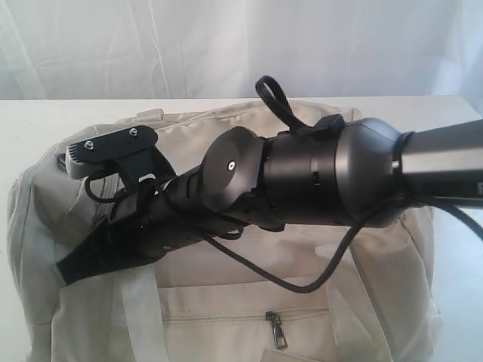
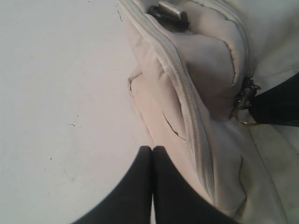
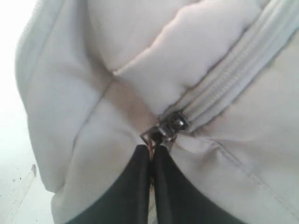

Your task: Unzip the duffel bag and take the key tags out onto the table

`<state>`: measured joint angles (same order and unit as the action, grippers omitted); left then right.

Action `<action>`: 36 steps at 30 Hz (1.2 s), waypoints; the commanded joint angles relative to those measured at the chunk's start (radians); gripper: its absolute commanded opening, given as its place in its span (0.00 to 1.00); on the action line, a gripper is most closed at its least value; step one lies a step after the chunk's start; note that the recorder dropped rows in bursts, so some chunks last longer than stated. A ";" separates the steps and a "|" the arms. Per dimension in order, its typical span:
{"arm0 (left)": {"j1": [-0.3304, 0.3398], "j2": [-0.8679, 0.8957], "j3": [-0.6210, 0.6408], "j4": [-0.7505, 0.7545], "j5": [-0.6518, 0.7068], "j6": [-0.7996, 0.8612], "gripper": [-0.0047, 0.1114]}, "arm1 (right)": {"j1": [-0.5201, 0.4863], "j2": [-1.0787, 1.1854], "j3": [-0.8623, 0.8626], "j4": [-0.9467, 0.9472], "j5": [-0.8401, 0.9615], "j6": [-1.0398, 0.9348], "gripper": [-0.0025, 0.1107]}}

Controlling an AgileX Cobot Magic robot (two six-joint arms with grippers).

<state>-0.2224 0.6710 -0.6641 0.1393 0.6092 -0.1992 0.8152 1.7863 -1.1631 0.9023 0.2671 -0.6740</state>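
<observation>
Right hand (image 3: 152, 153): clenched on the zip pull (image 3: 169, 127); I see its metal tab pinched between the black fingertips.
Left hand (image 2: 152, 151): clenched on nothing, fingers pressed together over the desk (image 2: 56, 93), just beside the bag's end.
Bag (image 1: 226, 317): lies on the desk; in my exterior view its long axis runs left to right, with the front pocket toward the camera.
Main zip (image 3: 233, 77): teeth closed as far as I can see, with the pull near the bag's left end.
Pocket pull (image 1: 278, 330): hangs down, pocket zipped.
Bag contents: hidden, I cannot tell.
</observation>
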 commanded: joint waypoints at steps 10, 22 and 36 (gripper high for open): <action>0.000 -0.007 0.004 -0.020 -0.001 -0.007 0.04 | -0.089 -0.086 -0.013 -0.011 -0.090 0.005 0.02; 0.000 -0.007 0.043 -0.157 -0.064 0.100 0.04 | -0.129 -0.045 -0.182 -0.042 -0.069 -0.005 0.02; 0.000 -0.005 0.129 -0.431 -0.189 0.444 0.43 | -0.164 0.103 -0.343 -0.047 -0.060 -0.037 0.02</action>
<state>-0.2224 0.6710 -0.5537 -0.2718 0.4471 0.2190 0.6689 1.8753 -1.4732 0.8581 0.2298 -0.6935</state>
